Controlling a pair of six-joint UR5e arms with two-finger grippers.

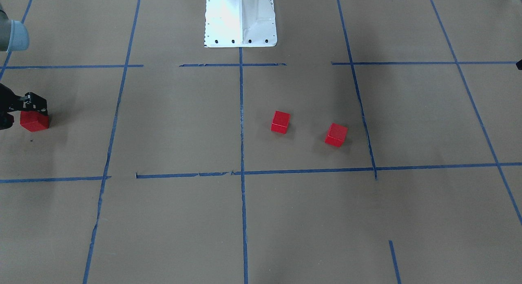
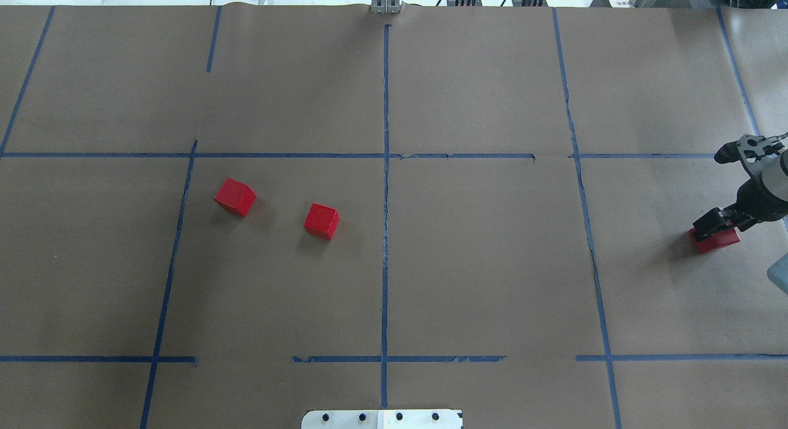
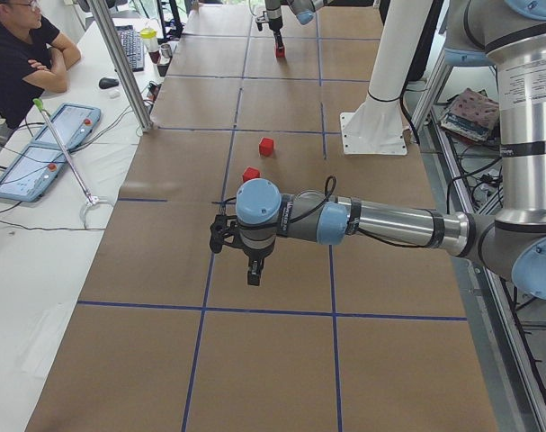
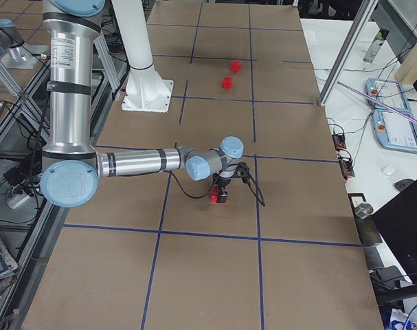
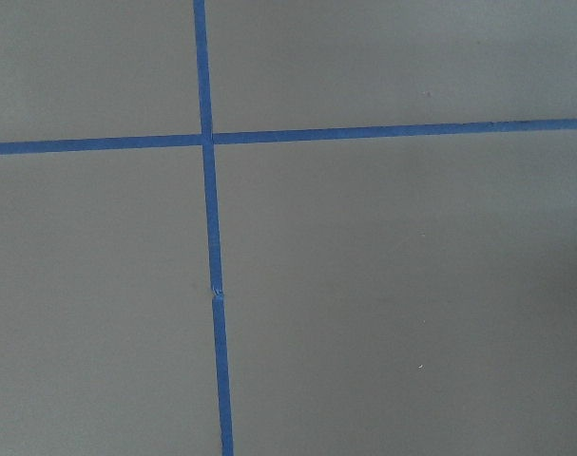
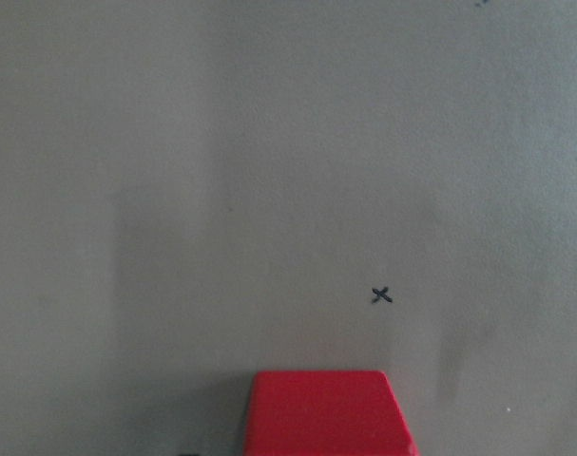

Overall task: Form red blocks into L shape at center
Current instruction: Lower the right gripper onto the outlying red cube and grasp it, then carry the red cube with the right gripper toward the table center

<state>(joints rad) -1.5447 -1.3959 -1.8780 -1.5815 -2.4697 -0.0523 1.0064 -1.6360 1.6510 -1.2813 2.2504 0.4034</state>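
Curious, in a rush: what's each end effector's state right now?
Left end effector: empty, above the table; whether it is open cannot be told.
Right end effector: down at a red block; whether it grips cannot be told.

The left arm (image 3: pixel 380 223) stretches out level, wrist bent so the left pincer (image 3: pixel 253 270) points straight down; how its jaws stand cannot be told. The right arm (image 4: pixel 139 161) reaches out low, with the right pincer (image 2: pixel 714 223) pointing down from the wrist above it, its jaw gap unclear.

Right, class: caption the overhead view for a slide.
Right hand at the far-right red block; two others sit apart left of the centre tape line.
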